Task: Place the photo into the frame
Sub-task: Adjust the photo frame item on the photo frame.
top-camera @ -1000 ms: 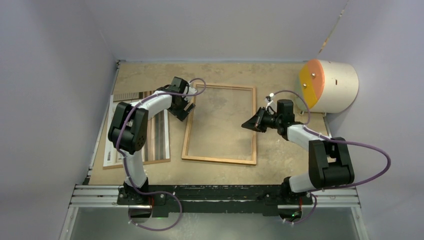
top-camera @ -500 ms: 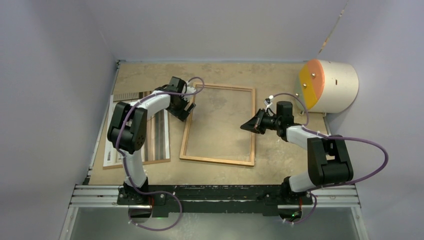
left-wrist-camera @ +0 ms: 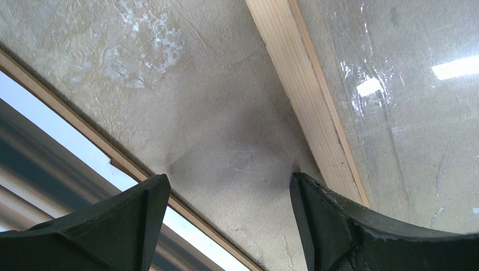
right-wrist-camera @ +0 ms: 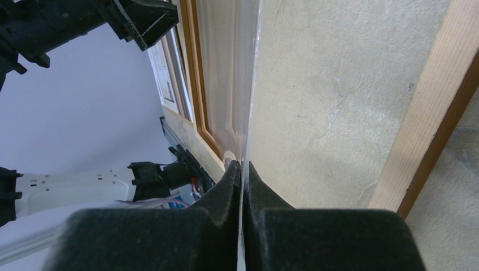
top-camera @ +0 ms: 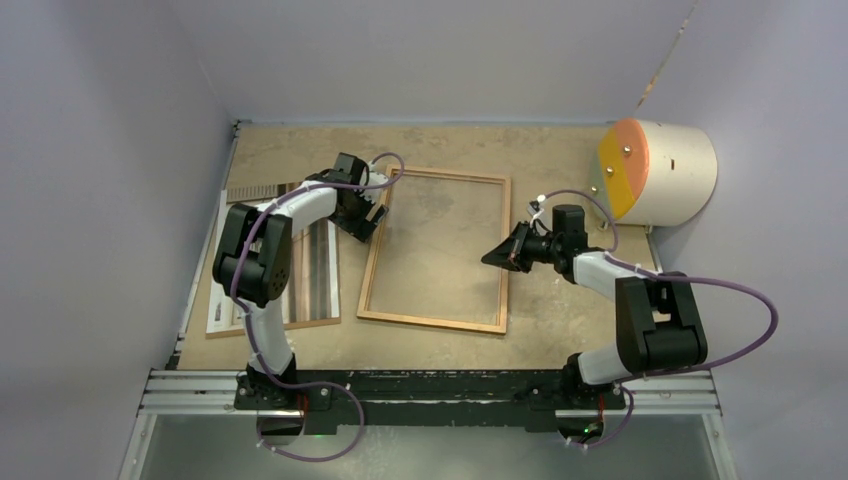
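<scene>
we see the right gripper (right-wrist-camera: 242,165) clamped tight on the edge of the pane (top-camera: 440,245), the left gripper (left-wrist-camera: 229,178) wide open and empty over the frame (left-wrist-camera: 295,73).

A: We log a tan fibreboard table (top-camera: 300,145), with pale grey walls (top-camera: 420,60) on three sides. A metal rail (top-camera: 430,392) runs along the near edge.
B: Agreed. In the far right corner we note a cream drum (top-camera: 672,172) on its side. Its orange-and-yellow face is turned left, with three small studs on it.
A: Mid-table there is a clear pane (top-camera: 440,240). We see lamp glare and streaks on it from the left wrist, and only its thin edge from the right.
B: At left we mark a brown board (top-camera: 290,325), its near edge showing.
</scene>
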